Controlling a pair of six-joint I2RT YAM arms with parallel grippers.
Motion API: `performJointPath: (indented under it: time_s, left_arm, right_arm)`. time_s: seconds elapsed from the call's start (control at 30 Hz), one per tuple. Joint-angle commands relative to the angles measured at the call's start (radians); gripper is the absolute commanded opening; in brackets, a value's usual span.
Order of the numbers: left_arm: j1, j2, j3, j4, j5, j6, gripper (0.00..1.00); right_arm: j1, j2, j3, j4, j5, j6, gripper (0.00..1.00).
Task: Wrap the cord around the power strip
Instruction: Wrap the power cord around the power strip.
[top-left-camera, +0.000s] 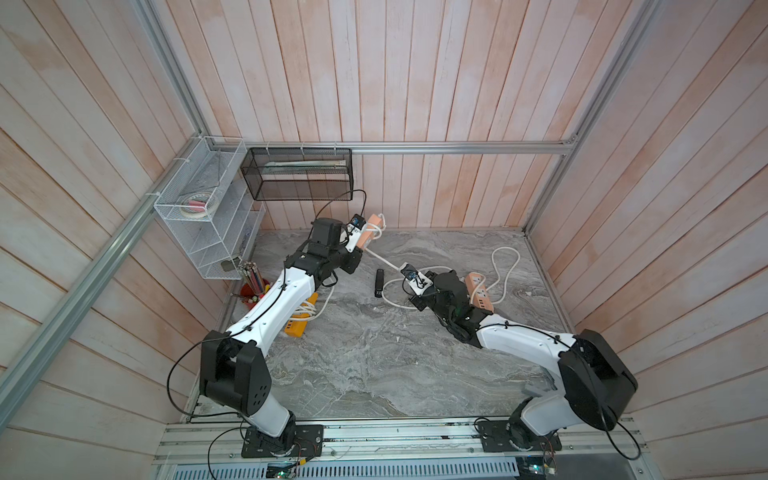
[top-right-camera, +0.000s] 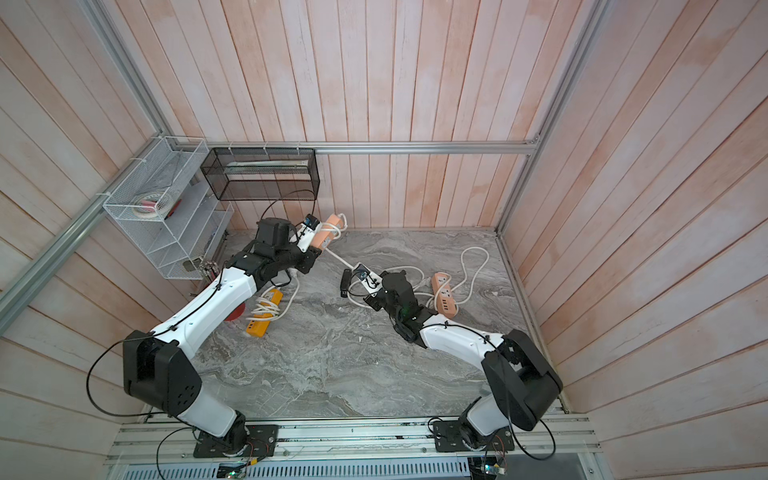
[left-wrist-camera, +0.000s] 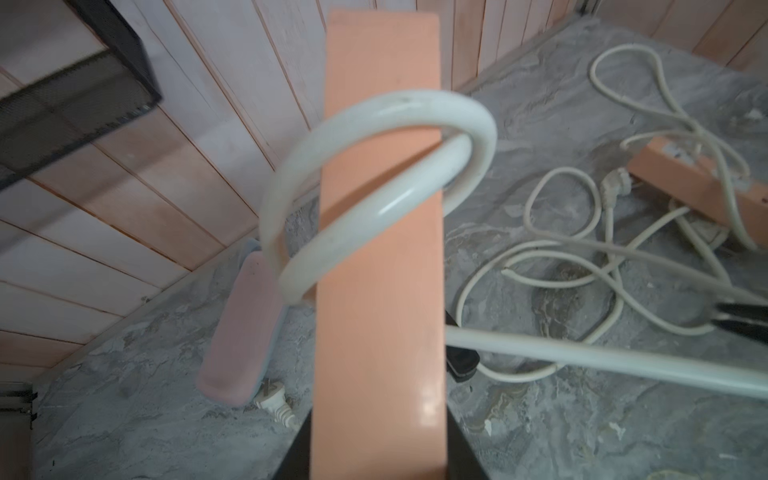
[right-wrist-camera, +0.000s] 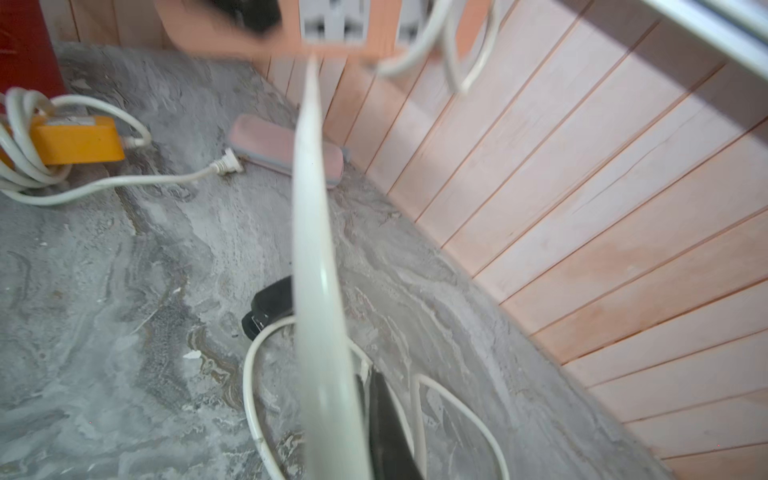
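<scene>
This is a robot laboratory cell, built to look like a small room. The walls (top-left-camera: 415, 83) are pale wooden planks, held in a bare aluminium frame (top-left-camera: 457, 147). The bench (top-left-camera: 374, 365) has a grey marble pattern, and along its near edge runs a metal rail (top-left-camera: 395, 434), onto which the left arm (top-left-camera: 270, 307) and the right arm (top-left-camera: 519, 338) are bolted. At the far left corner a white wire basket (top-left-camera: 183, 224) and a black mesh basket (top-left-camera: 299, 189) are tied to the frame
</scene>
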Motion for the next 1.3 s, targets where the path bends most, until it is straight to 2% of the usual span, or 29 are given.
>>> performJointPath:
  time_s: [0.0, 0.2, 0.33, 0.47, 0.53, 0.6, 0.7, 0.8, 0.97, 1.13, 1.27]
  left_arm:
    - [-0.046, 0.002, 0.000, -0.041, -0.194, 0.162, 0.00]
    - [-0.162, -0.025, -0.021, -0.199, 0.069, 0.280, 0.00]
    - [-0.252, -0.061, -0.063, -0.306, 0.243, 0.390, 0.00]
    - [-0.270, -0.107, -0.087, -0.343, 0.431, 0.397, 0.00]
    - [-0.271, -0.135, -0.079, -0.358, 0.539, 0.398, 0.00]
    - [-0.272, -0.169, -0.074, -0.346, 0.655, 0.393, 0.00]
    - [-0.263, -0.224, -0.081, -0.268, 0.784, 0.357, 0.00]
    - [-0.234, -0.266, -0.116, -0.136, 0.814, 0.296, 0.00]
    - [-0.212, -0.266, -0.099, -0.050, 0.802, 0.237, 0.00]
    - [-0.198, -0.282, -0.091, 0.051, 0.804, 0.153, 0.00]
    - [-0.171, -0.315, -0.108, 0.161, 0.771, 0.072, 0.00]
  right_arm:
    - [-0.011, -0.087, 0.065, 0.101, 0.071, -0.151, 0.00]
    - [-0.117, -0.002, 0.391, -0.184, -0.151, -0.170, 0.00]
    - [-0.210, 0.085, 0.542, -0.322, -0.285, -0.196, 0.00]
    - [-0.325, 0.177, 0.655, -0.445, -0.507, -0.187, 0.00]
    - [-0.384, 0.238, 0.723, -0.534, -0.668, -0.176, 0.01]
    - [-0.432, 0.303, 0.777, -0.608, -0.810, -0.159, 0.08]
    - [-0.460, 0.395, 0.810, -0.656, -0.963, -0.119, 0.24]
    - [-0.450, 0.440, 0.742, -0.520, -0.988, -0.031, 0.34]
    - [-0.437, 0.468, 0.551, -0.032, -0.962, 0.275, 0.39]
    - [-0.380, 0.547, 0.536, 0.133, -0.825, 0.359, 0.40]
    - [-0.368, 0.597, 0.508, 0.238, -0.753, 0.424, 0.34]
